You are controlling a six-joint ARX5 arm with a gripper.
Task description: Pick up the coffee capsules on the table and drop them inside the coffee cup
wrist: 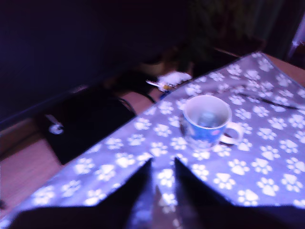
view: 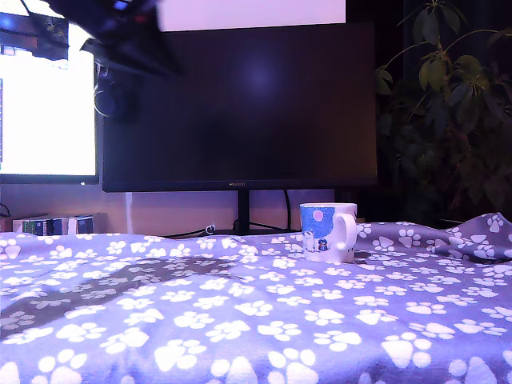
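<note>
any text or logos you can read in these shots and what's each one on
Dark monitor: a small brand mark on the middle of its lower bezel, too small to read.
Lit screen at the exterior view's left: glare, nothing legible.
Coffee cup: a blue picture panel with a pink circle and small figures, no readable words.
Books under the lit screen: spines too blurred to read.
Wrist view: motion-blurred, no text legible.

I'm at a home-office desk: big dark flat monitor (view: 240,104), lit 2nd screen (view: 44,104), leafy green houseplant (view: 456,96), paw-print cloth (view: 240,312).
</note>
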